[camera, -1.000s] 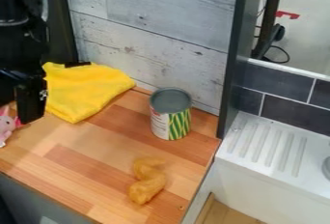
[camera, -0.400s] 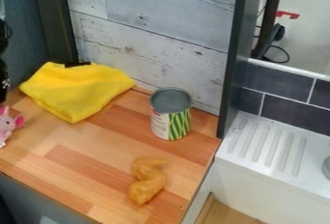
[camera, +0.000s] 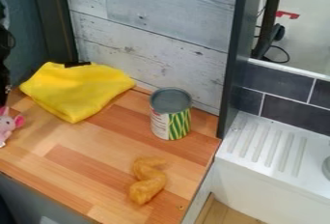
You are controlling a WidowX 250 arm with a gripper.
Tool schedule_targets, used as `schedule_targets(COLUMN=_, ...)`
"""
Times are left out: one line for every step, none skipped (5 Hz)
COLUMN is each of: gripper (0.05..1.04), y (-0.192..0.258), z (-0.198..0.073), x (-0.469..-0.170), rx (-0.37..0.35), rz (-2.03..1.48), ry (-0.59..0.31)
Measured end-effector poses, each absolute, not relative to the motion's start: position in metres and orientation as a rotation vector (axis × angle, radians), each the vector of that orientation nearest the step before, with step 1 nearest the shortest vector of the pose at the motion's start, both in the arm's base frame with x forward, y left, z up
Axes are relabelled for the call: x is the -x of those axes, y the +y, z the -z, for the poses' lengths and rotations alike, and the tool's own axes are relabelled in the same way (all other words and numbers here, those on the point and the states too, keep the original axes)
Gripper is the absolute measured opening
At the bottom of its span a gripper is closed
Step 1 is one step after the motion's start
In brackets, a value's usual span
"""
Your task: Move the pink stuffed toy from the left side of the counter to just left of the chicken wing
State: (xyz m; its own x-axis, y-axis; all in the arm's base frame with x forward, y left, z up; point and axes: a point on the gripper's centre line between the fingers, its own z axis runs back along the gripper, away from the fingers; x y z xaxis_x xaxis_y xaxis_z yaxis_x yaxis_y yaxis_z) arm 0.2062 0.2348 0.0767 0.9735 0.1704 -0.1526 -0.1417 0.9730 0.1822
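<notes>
Hanging at the far left edge, the black two-finger tool [camera: 5, 80] is cut off by the border, so I cannot tell whether it stands apart or together. Just below it, the pink soft toy with brighter pink ears [camera: 6, 125] sits on the striped wooden bench [camera: 84, 165], also partly cut off; whether the two touch is unclear. To the right of the toy and farther back, a bright yellow cloth [camera: 77, 92] lies in a loose heap near the whitewashed plank wall [camera: 155, 39], with a small black piece [camera: 77, 64] at its upper edge. Nearer the front, well apart from the cloth, lies a golden-brown, curved piece shaped like a chicken wing [camera: 148, 182]. Behind it and slightly right, a cylindrical can with a grey top and a green-and-yellow striped label [camera: 171, 117] stands upright near the wall. Past the dark upright post [camera: 231, 73] come dark grey tiles [camera: 293, 112] and a white ridged drainboard [camera: 268, 146], with part of a round grey object [camera: 326, 167] at the right edge.
</notes>
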Motion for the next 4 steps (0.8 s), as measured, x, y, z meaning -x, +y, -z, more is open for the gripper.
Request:
schedule_targets(gripper=1.001, y=0.236, z=-0.06, x=-0.208, rx=-0.124, rz=-0.155, ry=0.176)
schedule_targets(gripper=1.001, y=0.238, z=-0.037, x=-0.211, rx=-0.027, rz=-0.164, ry=0.139)
schedule_targets(gripper=1.001, y=0.246, z=-0.012, x=-0.209, rx=-0.022, rz=-0.197, ry=0.203)
schedule_targets(gripper=0.969, y=0.249, z=-0.006, x=-0.209, rx=-0.03, rz=-0.209, ry=0.211)
